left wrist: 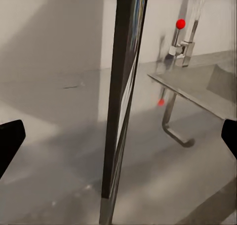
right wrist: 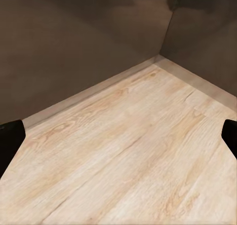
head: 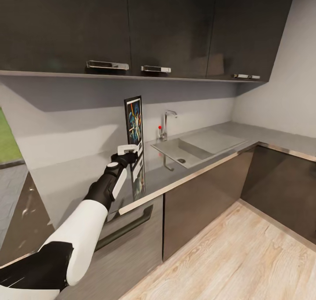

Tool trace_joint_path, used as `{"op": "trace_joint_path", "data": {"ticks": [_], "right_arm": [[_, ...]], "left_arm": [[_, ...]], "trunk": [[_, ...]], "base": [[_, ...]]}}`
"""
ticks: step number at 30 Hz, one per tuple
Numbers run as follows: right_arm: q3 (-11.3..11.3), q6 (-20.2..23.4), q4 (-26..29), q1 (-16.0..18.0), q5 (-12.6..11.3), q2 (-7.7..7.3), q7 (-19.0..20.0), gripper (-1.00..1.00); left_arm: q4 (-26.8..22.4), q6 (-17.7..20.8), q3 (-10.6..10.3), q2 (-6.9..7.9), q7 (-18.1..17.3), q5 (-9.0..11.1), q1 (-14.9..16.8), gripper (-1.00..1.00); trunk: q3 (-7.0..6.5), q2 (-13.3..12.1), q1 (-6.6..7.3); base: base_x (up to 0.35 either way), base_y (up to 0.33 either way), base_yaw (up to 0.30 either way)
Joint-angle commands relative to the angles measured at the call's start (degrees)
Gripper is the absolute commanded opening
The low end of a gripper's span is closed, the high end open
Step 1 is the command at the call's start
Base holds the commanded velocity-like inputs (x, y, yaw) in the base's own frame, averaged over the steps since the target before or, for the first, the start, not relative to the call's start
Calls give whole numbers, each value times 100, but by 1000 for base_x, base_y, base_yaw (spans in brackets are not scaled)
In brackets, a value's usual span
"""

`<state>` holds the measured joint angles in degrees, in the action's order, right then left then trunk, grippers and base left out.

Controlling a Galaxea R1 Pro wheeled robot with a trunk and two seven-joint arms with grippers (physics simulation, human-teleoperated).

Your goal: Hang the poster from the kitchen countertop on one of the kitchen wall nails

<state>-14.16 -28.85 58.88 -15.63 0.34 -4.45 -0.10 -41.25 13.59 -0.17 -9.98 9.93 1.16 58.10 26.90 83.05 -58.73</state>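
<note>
Here the left tool is spread around the upright poster's edge; right tool spread.

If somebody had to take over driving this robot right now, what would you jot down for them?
Left gripper: open, its fingers either side of the poster, not closed on it yet.
Right gripper: open, empty, pointing at the wood floor.
The poster stands upright on the kitchen countertop, edge-on to the left wrist camera, beside the sink and faucet.
Done: the reach to the poster.
Left: close on it, lift, find a wall nail, hang it.
</note>
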Motion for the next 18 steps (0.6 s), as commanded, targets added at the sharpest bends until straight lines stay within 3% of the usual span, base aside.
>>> {"op": "trace_joint_path", "data": {"ticks": [1, 10, 18], "right_arm": [[0, -9, 3, -1, 4, -1, -1, 100], [0, -9, 3, -1, 4, -1, -1, 100], [1, -7, -24, 7, 4, -1, -7, 100]], "left_arm": [[-42, 31, -2, -2, -12, 13, 2, 100], [-100, 31, -2, -2, -55, 13, 2, 100], [-27, 12, 6, -2, 229, -95, 0, 100]], "trunk": [[5, 3, 0], [5, 3, 0], [5, 3, 0]], "base": [[0, 0, 0], [0, 0, 0], [89, 0, 0]]}}
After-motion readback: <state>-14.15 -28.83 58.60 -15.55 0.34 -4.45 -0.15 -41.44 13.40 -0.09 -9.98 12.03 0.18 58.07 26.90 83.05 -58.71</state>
